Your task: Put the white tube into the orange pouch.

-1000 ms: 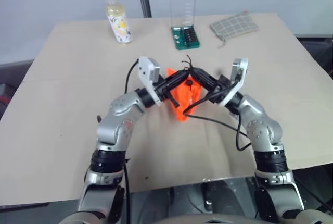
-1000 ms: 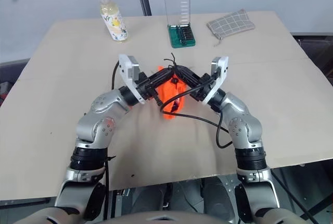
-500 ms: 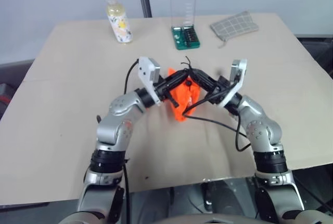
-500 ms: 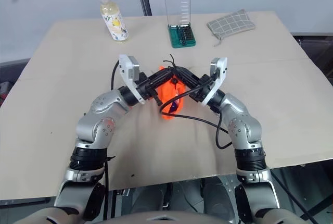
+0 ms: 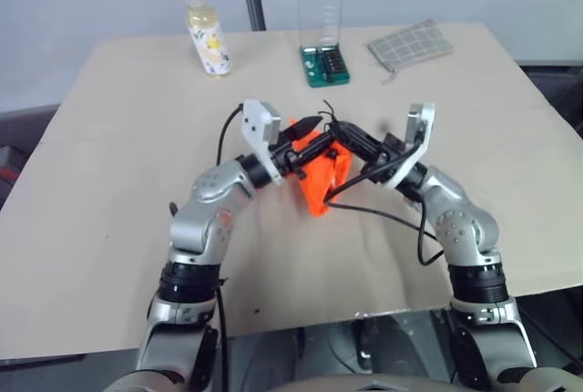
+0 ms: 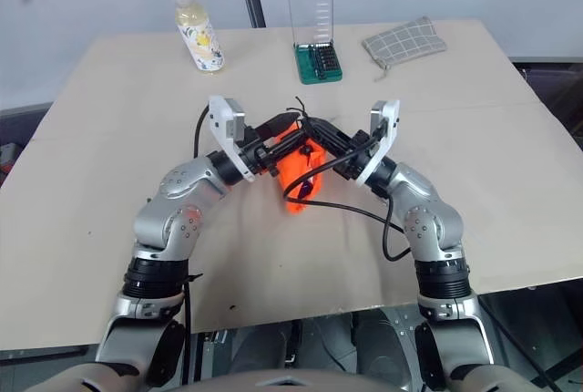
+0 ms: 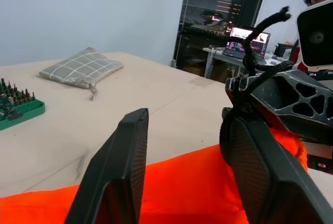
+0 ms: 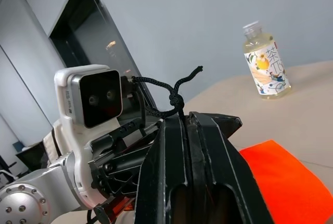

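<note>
one orange pouch (image 5: 319,176), two hands, tube perhaps inside

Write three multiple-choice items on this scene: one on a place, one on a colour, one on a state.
1. Where does the grey checked pouch lie?
A. at the table's far right
B. beside the bottle
C. under the left hand

2. What colour is the base of the screwdriver bit case?
A. red
B. green
C. yellow

3. How do the hands stand at the orange pouch?
A. both open
B. left shut, right open
C. left open, right shut on the cord

Key: 1 A, it lies at the table's far edge, right of the bit case. 2 B, the tray under the clear lid is green. 3 C, the left wrist view shows the left hand with fingers apart over the orange cloth; the right hand pinches the dark cord.
</note>
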Available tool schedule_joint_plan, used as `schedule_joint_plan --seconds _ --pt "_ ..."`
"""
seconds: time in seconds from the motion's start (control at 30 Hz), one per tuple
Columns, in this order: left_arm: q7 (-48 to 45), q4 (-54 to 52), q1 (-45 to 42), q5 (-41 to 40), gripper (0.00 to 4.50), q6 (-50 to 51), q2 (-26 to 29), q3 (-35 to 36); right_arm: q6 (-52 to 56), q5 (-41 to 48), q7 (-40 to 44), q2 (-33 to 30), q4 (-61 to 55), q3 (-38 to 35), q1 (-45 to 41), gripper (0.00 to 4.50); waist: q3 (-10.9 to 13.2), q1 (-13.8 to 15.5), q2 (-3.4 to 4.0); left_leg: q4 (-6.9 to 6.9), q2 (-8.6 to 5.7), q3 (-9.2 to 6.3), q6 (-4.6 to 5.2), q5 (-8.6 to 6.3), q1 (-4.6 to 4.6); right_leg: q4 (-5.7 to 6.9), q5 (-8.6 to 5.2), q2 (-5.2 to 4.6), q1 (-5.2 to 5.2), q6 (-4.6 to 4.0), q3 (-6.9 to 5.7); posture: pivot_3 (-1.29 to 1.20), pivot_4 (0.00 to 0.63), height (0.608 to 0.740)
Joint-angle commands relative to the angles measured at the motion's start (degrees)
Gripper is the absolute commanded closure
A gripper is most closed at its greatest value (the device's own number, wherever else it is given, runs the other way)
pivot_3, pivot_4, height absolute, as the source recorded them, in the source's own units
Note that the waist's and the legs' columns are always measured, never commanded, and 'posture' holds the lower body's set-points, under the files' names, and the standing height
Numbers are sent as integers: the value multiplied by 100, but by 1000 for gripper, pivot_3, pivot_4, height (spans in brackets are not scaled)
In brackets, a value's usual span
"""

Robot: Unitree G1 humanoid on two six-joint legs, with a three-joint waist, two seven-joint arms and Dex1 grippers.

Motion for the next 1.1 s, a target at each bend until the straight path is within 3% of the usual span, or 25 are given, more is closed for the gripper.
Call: schedule_joint_plan --seconds 0.03,0.1,0.2,0.5,0.6,0.7,1.1 --pt "-177 -205 -92 -233 2701 -127 -82 42 -121 -32 -10 10 -287 64 -67 4500 0 2 0 0 0 0 0 0 0 0 0 0 0 0 0 0 150 740" --pt "-187 -218 -89 -229 3192 -143 -88 57 -113 -25 -17 17 -316 82 -44 4500 0 5 0 0 0 0 0 0 -1 -1 0 0 0 0 0 0 150 740" --pt "-211 -226 -87 -256 4469 -124 -91 61 -92 -13 -25 21 -353 104 -14 4500 0 0 0 0 0 -1 0 0 0 -1 0 0 0 0 0 0 150 740" --pt "-173 -214 -176 -289 4469 -85 -81 91 60 -12 -147 -4 -360 145 0 4500 0 0 0 0 0 -1 0 0 0 0 0 0 0 0 0 0 150 740" --pt "-134 -200 -208 -296 4500 -69 -85 116 412 148 -227 -97 -333 98 -63 3621 0 1 0 0 0 -3 0 0 0 0 0 0 0 0 0 0 150 740" --pt "-96 -198 -222 -326 4500 -47 -85 136 414 50 -154 -214 -374 168 -80 2375 0 1 0 1 0 -3 0 0 0 0 0 0 0 0 1 0 150 740" --pt "108 -454 -561 -659 4500 218 -100 321 -127 -786 134 -797 -277 402 -80 2375 0 4 -1 2 -1 2 0 0 -1 -1 0 -1 1 0 0 0 150 740"
